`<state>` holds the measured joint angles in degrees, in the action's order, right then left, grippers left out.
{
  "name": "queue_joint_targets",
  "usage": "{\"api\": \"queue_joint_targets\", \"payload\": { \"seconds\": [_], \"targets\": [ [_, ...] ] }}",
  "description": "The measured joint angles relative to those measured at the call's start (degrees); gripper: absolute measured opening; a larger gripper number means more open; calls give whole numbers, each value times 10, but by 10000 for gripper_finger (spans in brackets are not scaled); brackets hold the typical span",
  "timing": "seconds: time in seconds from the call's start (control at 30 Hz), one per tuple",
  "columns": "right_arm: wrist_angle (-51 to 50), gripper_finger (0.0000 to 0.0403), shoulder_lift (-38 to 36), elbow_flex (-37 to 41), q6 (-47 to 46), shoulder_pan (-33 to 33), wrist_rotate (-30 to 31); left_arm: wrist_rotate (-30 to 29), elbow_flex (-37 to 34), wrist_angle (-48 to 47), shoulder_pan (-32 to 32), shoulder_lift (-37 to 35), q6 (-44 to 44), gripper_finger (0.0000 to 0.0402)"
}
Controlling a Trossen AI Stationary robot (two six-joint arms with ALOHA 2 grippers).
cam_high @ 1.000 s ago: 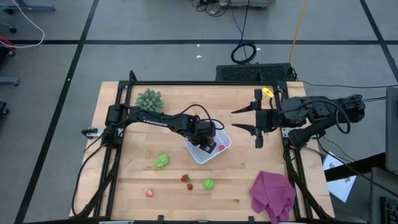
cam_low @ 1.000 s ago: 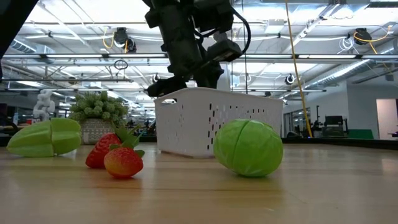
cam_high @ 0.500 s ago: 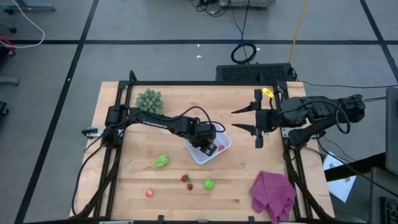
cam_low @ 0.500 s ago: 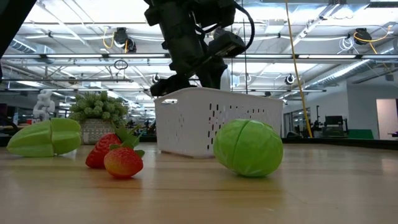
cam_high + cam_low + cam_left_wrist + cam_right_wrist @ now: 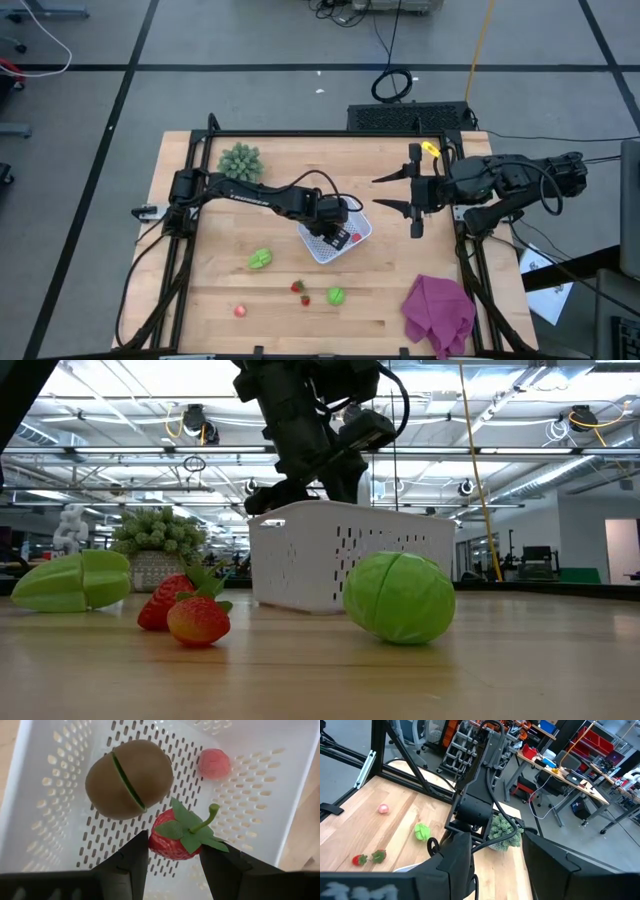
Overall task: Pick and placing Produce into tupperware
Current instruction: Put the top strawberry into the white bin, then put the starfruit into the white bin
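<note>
The white tupperware (image 5: 345,245) stands mid-table. Inside it, in the left wrist view, lie a brown round piece (image 5: 129,779) and a pink-red ball (image 5: 214,763) on the dotted bottom (image 5: 60,820). My left gripper (image 5: 174,852) reaches down into it, shut on a red strawberry (image 5: 175,837) with a green leaf top. My right gripper (image 5: 398,192) hangs open high above the table's right side, holding nothing. Loose on the table lie a green leafy piece (image 5: 260,259), two strawberries (image 5: 190,610), a green round piece (image 5: 336,296) and a pink ball (image 5: 240,311). My left gripper pinches the strawberry's red body (image 5: 159,840) between its two fingers, one on each side, just below the leaf top. The fingers come from above, slanting steeply down into the tupperware. Whether the strawberry touches the bottom I cannot tell.
A spiky green plant (image 5: 240,160) stands at the far left of the table. A purple cloth (image 5: 438,312) lies at the near right corner. Bare wood shows between the tupperware and the right arm.
</note>
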<state>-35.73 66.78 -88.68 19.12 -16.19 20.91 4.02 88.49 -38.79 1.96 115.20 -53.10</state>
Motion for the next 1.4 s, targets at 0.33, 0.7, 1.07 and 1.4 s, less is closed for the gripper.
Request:
{"api": "queue_joint_targets", "payload": {
  "seconds": [0.33, 0.7, 1.07, 1.4],
  "targets": [
    [0, 171, 0, 0, 0, 0, 0, 0, 0, 0, 0, 0, 4, 177],
    [1, 171, 0, 0, 0, 0, 0, 0, 0, 2, 0, -2, 4, 229],
    [3, 171, 0, 0, 0, 0, 0, 11, 1, 56, 3, -53, 33, 195],
    [-14, 171, 0, 0, -4, 0, 0, -87, 5, 36, 74, -185, 99, 146]
  ]
}}
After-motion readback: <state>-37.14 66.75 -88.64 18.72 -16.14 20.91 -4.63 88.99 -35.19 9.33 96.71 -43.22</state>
